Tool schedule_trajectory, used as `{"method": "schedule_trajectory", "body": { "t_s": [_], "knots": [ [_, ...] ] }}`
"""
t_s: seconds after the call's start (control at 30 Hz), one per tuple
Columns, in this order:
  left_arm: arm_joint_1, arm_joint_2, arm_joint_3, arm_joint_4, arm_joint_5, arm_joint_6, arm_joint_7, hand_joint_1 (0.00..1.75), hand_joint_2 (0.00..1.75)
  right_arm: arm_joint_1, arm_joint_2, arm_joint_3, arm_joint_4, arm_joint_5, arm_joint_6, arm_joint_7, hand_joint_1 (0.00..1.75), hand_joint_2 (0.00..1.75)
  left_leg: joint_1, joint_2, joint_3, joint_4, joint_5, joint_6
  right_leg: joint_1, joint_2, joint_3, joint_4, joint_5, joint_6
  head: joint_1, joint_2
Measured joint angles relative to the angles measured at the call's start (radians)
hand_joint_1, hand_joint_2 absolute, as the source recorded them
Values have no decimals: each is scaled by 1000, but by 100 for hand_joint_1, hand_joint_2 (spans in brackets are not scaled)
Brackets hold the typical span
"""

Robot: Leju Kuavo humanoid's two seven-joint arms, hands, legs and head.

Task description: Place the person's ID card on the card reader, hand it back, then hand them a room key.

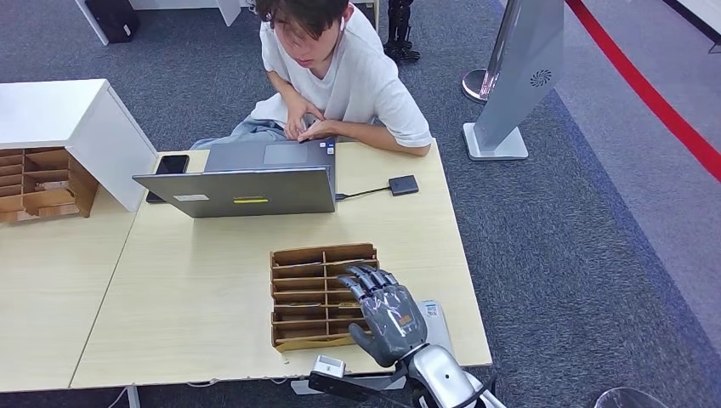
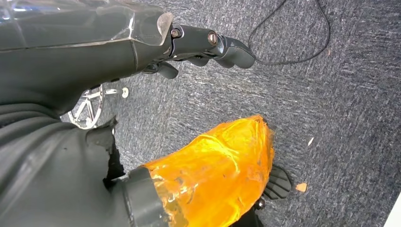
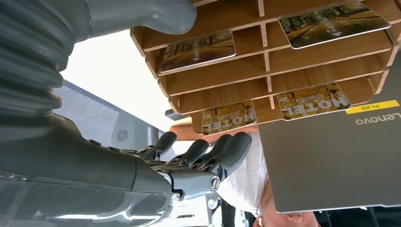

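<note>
A wooden key rack (image 1: 315, 293) stands on the table's near side. In the right wrist view its slots (image 3: 265, 71) hold several "MOTEL" room key cards (image 3: 229, 117). My right hand (image 1: 387, 316) hovers over the rack's right end, fingers (image 3: 222, 149) stretched out and apart from the thumb (image 3: 142, 14), holding nothing. A small black card reader (image 1: 403, 184) lies beyond, cabled to the laptop (image 1: 246, 178). A pale card-like slip (image 1: 434, 311) lies just right of my hand; I cannot tell what it is. My left hand (image 2: 208, 45) hangs over the carpet, holding nothing.
A person (image 1: 340, 76) sits at the table's far side with both hands together in front of them, off the laptop keyboard. A black phone (image 1: 170, 166) lies left of the laptop. A second wooden rack (image 1: 38, 183) and a white cabinet (image 1: 76, 119) stand at the left. A sign stand (image 1: 510, 93) is on the right.
</note>
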Motion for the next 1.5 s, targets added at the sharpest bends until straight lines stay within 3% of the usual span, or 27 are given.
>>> {"method": "schedule_trajectory", "body": {
  "t_s": [1.5],
  "knots": [
    [-3,5,0,0,-15,0,-8,0,0,-2,14,-10,64,-23,22,18,53,175,0,0,0,0,0,0,0,0,0,0,0,0,0,0]
  ]
}}
